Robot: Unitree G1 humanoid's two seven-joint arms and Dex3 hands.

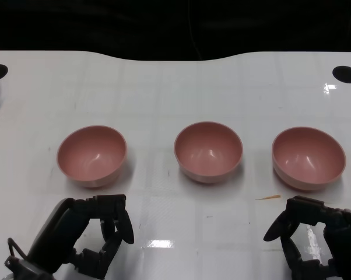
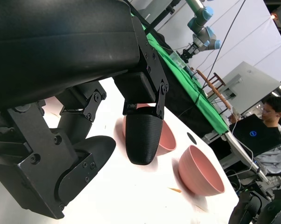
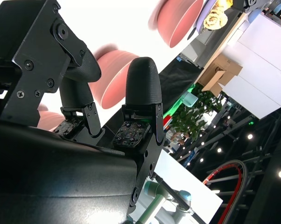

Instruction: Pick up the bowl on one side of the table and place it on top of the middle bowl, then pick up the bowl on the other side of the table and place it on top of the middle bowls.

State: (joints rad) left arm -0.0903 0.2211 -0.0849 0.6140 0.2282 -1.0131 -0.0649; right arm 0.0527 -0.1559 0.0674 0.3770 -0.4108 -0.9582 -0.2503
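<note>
A: Where are the bowls?
B: Three pink ones in a row across the white bench (image 1: 164, 76): left bowl (image 1: 92, 155), middle bowl (image 1: 208, 151), right bowl (image 1: 308, 157), each standing apart.
A: And the hands?
B: Left hand (image 1: 88, 233) and right hand (image 1: 315, 236) sit by the near edge, fingers apart, holding nothing.

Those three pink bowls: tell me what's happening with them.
Nothing is stacked yet. The left bowl, middle bowl and right bowl sit apart in a row on the white table. The robot's left hand and right hand hover near the front edge, holding nothing.
</note>
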